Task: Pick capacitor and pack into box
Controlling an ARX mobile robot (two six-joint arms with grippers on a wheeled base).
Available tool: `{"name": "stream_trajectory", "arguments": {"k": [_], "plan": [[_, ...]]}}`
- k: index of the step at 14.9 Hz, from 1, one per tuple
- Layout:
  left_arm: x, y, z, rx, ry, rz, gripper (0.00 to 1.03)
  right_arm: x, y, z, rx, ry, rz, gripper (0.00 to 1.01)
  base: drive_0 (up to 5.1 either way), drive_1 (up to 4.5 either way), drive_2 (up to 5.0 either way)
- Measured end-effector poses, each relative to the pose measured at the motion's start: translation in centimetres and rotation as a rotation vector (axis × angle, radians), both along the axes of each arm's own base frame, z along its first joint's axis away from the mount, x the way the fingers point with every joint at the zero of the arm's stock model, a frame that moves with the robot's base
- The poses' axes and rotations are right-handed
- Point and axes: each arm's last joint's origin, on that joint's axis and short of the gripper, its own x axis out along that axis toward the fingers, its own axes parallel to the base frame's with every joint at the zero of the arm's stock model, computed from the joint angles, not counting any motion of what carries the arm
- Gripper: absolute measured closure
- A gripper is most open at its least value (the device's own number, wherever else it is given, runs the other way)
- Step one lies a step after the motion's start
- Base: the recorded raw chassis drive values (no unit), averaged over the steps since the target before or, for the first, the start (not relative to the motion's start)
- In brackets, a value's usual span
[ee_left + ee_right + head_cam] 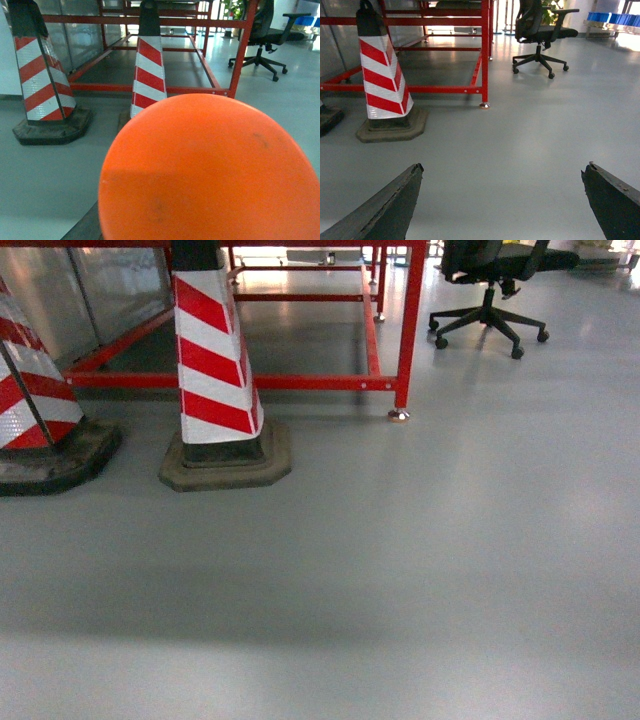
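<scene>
The capacitor (210, 170) fills the lower part of the left wrist view as a large, blurred orange round end very close to the camera. It sits in my left gripper (205, 220), of which only one dark finger (87, 226) shows at the lower left beside it. In the right wrist view my right gripper (502, 167) is open over bare grey floor, its two dark fingers (380, 210) wide apart with nothing between them. The box is out of view. Neither gripper appears in the head view.
Two red-and-white striped cones (215, 360) (35, 405) on dark bases stand ahead on the left. Behind them is a red metal frame (410, 330). A black office chair (490, 290) stands at the back right. Blue bins (615, 19) lie far off to the right.
</scene>
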Motion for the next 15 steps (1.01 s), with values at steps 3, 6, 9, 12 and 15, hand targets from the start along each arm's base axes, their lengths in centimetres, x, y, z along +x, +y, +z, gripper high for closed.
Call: {"name": "stream_trajectory", "arguments": {"k": [3, 6, 9, 12, 15], "plan": [[0.0, 0.0, 0.0, 0.0, 0.0, 0.0, 0.59, 0.0, 0.0, 0.07, 0.0, -0.008, 0.001, 0.03, -5.1, 2.35, 2.4], [0.0, 0.0, 0.01, 0.0, -0.001, 0.001, 0.59, 0.0, 0.0, 0.04, 0.0, -0.004, 0.0, 0.03, -5.0, 2.45, 2.4], [0.0, 0.0, 0.02, 0.0, -0.002, 0.0, 0.59, 0.0, 0.0, 0.02, 0.0, -0.002, 0.0, 0.03, -5.0, 2.48, 2.5], [0.0, 0.0, 0.01, 0.0, -0.002, 0.0, 0.59, 0.0, 0.0, 0.02, 0.0, -0.002, 0.0, 0.03, -5.0, 2.46, 2.5], [0.0, 0.01, 0.01, 0.0, -0.001, 0.004, 0.59, 0.0, 0.01, 0.03, 0.0, -0.003, 0.004, 0.03, 0.0, 0.0, 0.0]]}}
